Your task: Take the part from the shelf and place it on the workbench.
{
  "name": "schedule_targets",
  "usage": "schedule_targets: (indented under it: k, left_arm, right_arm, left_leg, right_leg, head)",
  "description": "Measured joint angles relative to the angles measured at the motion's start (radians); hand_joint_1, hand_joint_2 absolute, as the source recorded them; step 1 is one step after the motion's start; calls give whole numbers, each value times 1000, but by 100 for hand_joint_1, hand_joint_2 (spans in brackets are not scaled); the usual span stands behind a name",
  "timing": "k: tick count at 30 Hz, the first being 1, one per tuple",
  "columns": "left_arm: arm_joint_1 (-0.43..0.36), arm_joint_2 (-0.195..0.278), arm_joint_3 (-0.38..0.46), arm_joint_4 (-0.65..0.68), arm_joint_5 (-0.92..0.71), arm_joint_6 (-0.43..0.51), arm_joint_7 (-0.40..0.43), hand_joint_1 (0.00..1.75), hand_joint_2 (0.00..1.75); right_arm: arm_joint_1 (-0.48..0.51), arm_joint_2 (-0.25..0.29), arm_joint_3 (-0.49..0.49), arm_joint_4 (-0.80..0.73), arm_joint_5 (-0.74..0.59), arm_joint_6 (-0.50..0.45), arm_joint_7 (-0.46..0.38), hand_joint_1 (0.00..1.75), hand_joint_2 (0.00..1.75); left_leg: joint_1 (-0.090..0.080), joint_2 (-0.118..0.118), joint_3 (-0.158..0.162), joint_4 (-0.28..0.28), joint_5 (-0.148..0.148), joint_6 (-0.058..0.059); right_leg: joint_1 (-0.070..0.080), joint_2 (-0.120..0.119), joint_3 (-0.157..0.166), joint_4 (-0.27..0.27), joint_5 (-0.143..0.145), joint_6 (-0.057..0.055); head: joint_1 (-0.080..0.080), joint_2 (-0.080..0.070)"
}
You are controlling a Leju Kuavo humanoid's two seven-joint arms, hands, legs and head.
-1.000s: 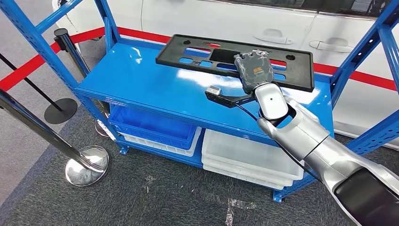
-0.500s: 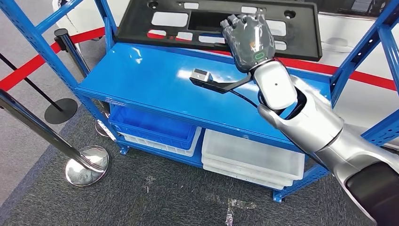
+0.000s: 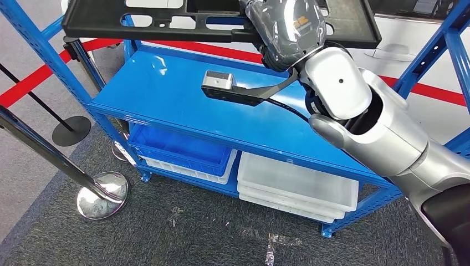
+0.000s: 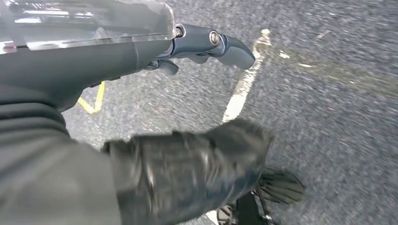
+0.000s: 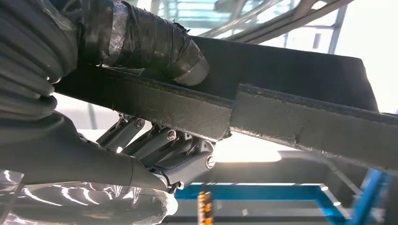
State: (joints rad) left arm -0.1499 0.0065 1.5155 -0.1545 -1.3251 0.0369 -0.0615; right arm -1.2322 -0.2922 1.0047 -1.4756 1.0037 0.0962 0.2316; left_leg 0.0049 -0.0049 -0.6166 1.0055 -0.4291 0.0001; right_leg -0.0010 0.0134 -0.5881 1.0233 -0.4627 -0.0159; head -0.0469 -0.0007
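Note:
The part [image 3: 88, 22] is a long flat black plate with rectangular cut-outs. It hangs level in the air above the blue shelf top [image 3: 166, 94], at the upper edge of the head view. My right hand [image 3: 288, 27] grips it to the right of the middle of its front edge. In the right wrist view the taped thumb [image 5: 141, 37] lies on one face of the part [image 5: 291, 93] and the fingers [image 5: 155, 145] press on the other. My left hand [image 4: 187, 178] hangs over grey floor, its fingers [image 4: 216, 44] apart and holding nothing.
Blue shelf uprights [image 3: 33, 44] stand at both sides of the shelf. A blue bin [image 3: 177, 147] and stacked white bins [image 3: 299, 183] sit on the lower level. A chrome stanchion [image 3: 102, 194] stands at the left. A white car [image 3: 399, 55] is behind the shelf.
My right hand has lifted the part off the blue shelf top, up and toward the camera. The shelf top under it is now bare.

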Motion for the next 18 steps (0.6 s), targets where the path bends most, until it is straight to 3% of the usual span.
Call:
schedule_targets:
  k: [7, 18]
  left_arm:
    - [-1, 0, 10, 0, 7, -18, -7, 0, 175]
    - [0, 0, 16, 0, 27, -3, -4, 0, 175]
  right_arm:
    - [-14, 4, 30, -69, -133, 81, -10, 175, 175]
    - [-26, 3, 66, -112, -271, 106, -22, 175, 175]
  left_leg:
    - [0, 0, 0, 0, 0, 0]
    - [0, 0, 0, 0, 0, 0]
  right_leg:
    - [0, 0, 0, 0, 0, 0]
    - [0, 0, 0, 0, 0, 0]
  head:
    - [0, 0]
    - [0, 0]
